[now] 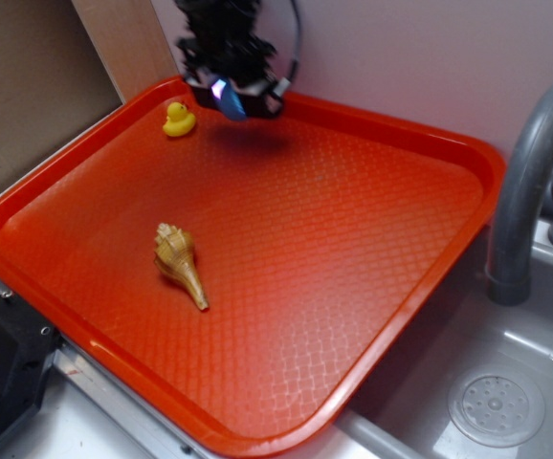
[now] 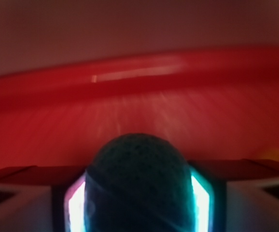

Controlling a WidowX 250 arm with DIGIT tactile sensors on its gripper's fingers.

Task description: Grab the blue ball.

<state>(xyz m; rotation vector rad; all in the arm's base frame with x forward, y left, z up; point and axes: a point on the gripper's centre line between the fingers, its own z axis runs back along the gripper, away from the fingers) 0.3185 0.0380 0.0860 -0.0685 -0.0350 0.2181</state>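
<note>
Orange tray [image 1: 372, 316] sits on the counter, its right corner hanging over a grey sink [image 1: 487, 382]. Left to right: yellow duck [image 1: 178, 119] at the tray's far left corner, upright; tan conch shell [image 1: 181, 264] lying mid-left on the tray, pointed end toward the near edge; the gripper [image 1: 236, 96] just right of the duck, above the tray's far rim, with its shadow below. Jaws are clenched on the ball [image 1: 229, 98], a blue sliver showing between them. Wrist view: ball [image 2: 138, 186] fills the lower centre, lit fingers [image 2: 76, 205] pressed to both sides, tray rim blurred beyond. Grey faucet [image 1: 530, 172] at far right, drain [image 1: 495, 409] below it. Nothing blocks the gripper.
</note>
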